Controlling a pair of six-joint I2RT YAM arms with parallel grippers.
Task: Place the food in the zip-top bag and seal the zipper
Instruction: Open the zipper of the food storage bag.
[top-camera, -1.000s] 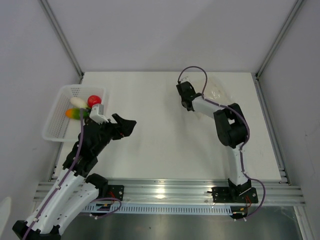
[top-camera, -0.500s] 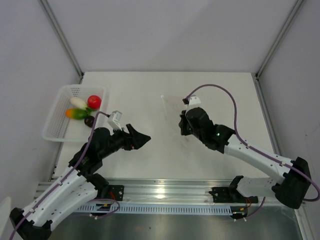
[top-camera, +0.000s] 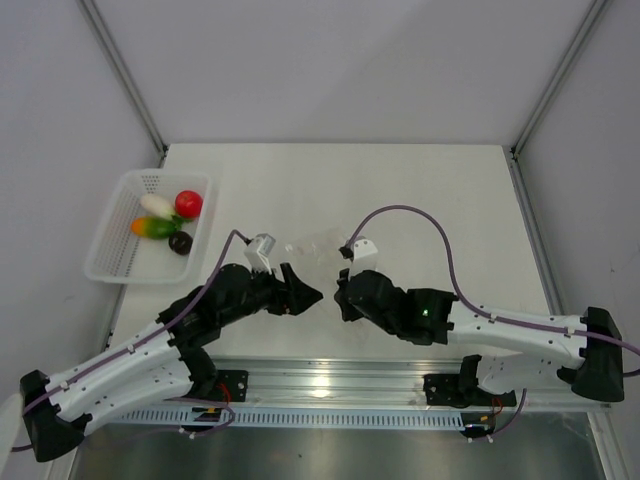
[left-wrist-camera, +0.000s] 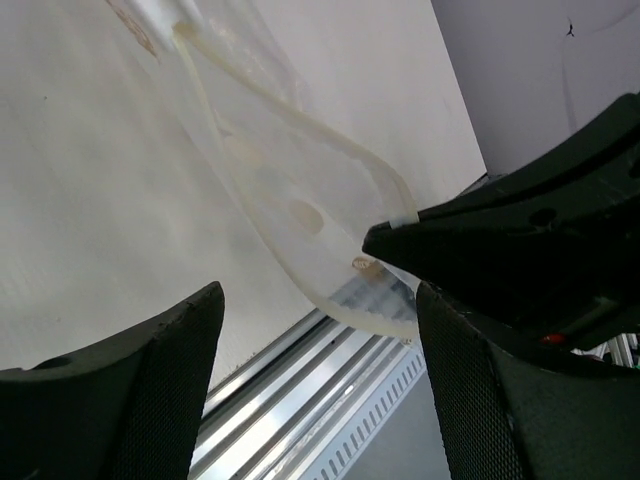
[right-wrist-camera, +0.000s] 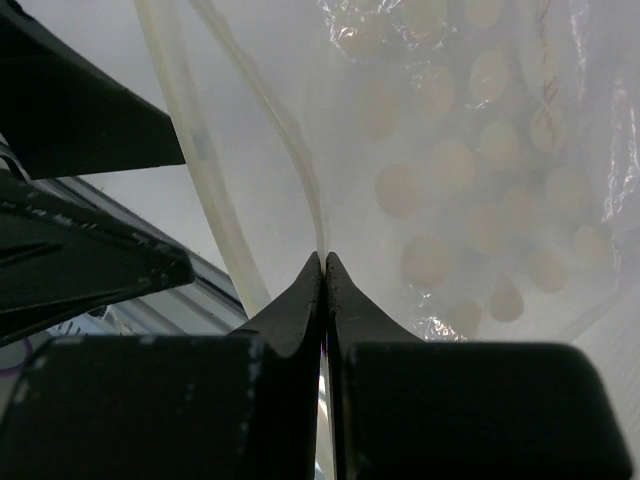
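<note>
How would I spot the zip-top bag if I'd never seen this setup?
Start at the white table, near its front edge, where the right claw and left claw almost meet. The zip-top bag is right there, one edge pinched in the right claw. Unlike the white basket at far left, it is see-through, crinkly, with pale round marks.

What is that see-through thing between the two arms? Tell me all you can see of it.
It is the zip-top bag, a clear, crinkly plastic pouch printed with pale round marks. A milky zipper strip runs along its near edge, and its two sides look parted. The right gripper is shut on that edge, pinching the plastic. The left gripper stands open just short of it, not touching. The bag looks empty.
</note>
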